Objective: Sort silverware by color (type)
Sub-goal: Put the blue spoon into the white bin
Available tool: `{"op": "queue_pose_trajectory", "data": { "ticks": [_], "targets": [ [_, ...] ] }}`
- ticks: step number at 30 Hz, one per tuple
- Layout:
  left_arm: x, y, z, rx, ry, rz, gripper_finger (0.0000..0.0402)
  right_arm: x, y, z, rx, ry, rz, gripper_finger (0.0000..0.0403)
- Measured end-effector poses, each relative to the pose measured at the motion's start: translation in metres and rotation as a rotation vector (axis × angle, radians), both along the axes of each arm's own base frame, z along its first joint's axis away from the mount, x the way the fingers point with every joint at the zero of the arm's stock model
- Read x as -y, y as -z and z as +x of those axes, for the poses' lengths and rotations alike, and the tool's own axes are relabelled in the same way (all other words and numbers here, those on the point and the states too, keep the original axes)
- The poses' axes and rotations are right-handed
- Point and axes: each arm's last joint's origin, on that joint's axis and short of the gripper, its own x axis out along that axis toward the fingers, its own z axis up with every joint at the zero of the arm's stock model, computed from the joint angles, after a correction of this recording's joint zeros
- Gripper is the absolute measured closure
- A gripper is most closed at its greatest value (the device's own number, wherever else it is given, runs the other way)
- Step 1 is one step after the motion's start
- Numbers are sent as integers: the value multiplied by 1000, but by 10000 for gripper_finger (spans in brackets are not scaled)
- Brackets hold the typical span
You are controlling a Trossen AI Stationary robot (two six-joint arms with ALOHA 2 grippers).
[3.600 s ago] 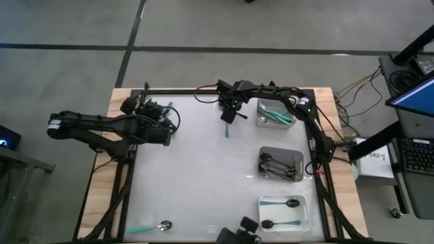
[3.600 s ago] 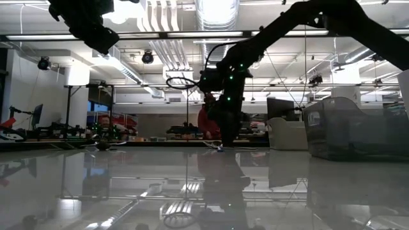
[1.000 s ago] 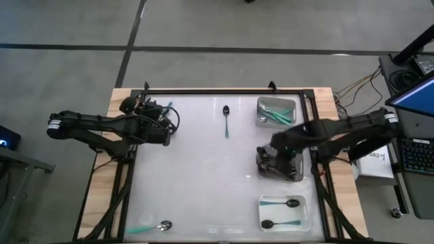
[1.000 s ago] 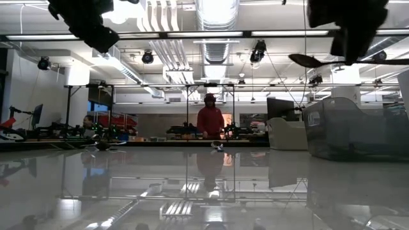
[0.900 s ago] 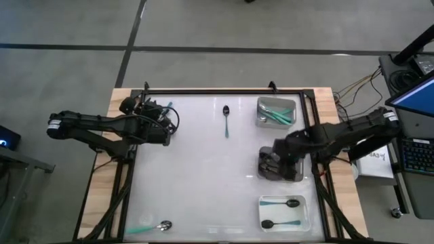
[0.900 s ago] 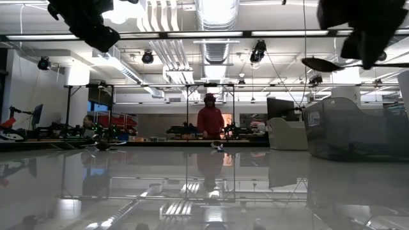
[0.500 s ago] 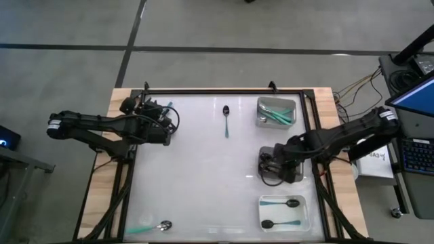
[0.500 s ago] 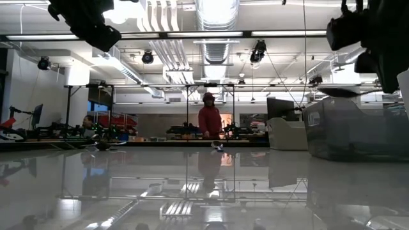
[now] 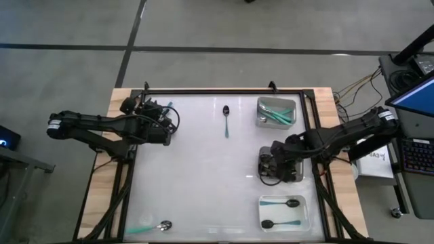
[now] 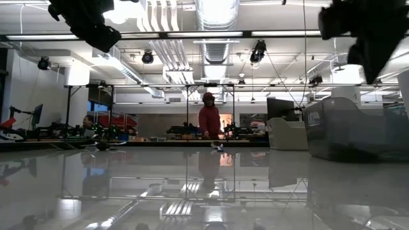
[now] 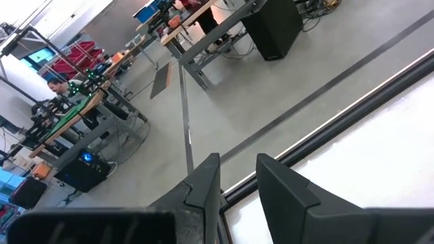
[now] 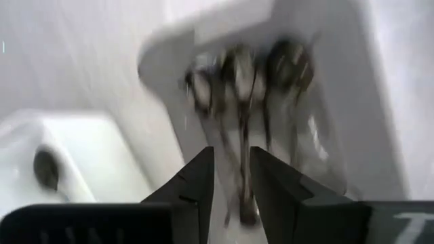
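While my right gripper (image 9: pixel 270 165) hangs over the grey rectangular tray (image 9: pixel 296 175) of dark metal spoons (image 12: pixel 241 81), I see its fingers (image 12: pixel 196 179) parted narrowly, holding nothing. Motion blurs those spoons, so I cannot count them. One dark-bowled, teal-handled spoon (image 9: pixel 226 119) lies on the glossy white tabletop (image 9: pixel 196 176). My left gripper (image 11: pixel 239 177) waits at the far-left edge, with a narrow gap and empty.

Even, soft light fills the overhead picture, with no hard shadows on the white desk (image 9: pixel 196 169). Seen level, the arms are black silhouettes against bright ceiling lights (image 10: pixel 217 33), and the glossy desk mirrors the room. The right wrist picture is motion-blurred; its spoons (image 12: pixel 247 88) smear.
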Motion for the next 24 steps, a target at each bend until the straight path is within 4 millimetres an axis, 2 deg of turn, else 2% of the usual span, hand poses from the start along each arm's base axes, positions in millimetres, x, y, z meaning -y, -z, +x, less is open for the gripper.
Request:
{"op": "queue_pose_trajectory", "data": {
  "ticks": [3, 7, 11, 14, 16, 18, 21, 24],
  "targets": [
    [0, 0, 0, -1, 0, 0, 322, 2, -9, 9, 120, -1, -126, 318],
    [0, 0, 0, -5, 1, 0, 322, 7, -17, 27, 293, -132, -290, 324],
    [0, 0, 0, -5, 2, -7, 322, 18, -15, 49, 375, -269, -397, 325],
    [0, 1, 0, -7, 5, -33, 322, 35, -8, 67, 390, -289, -487, 326],
    [0, 1, 0, -7, 6, -45, 322, 51, -2, 80, 391, -193, -579, 326],
    [1, 2, 0, -7, 8, -60, 322, 71, 5, 91, 388, 7, -638, 326],
    [1, 2, 1, -4, 9, -83, 322, 102, 20, 105, 393, 257, -630, 326],
    [1, 2, 1, -1, 9, -85, 322, 125, 38, 117, 402, 371, -596, 326]
  ]
}}
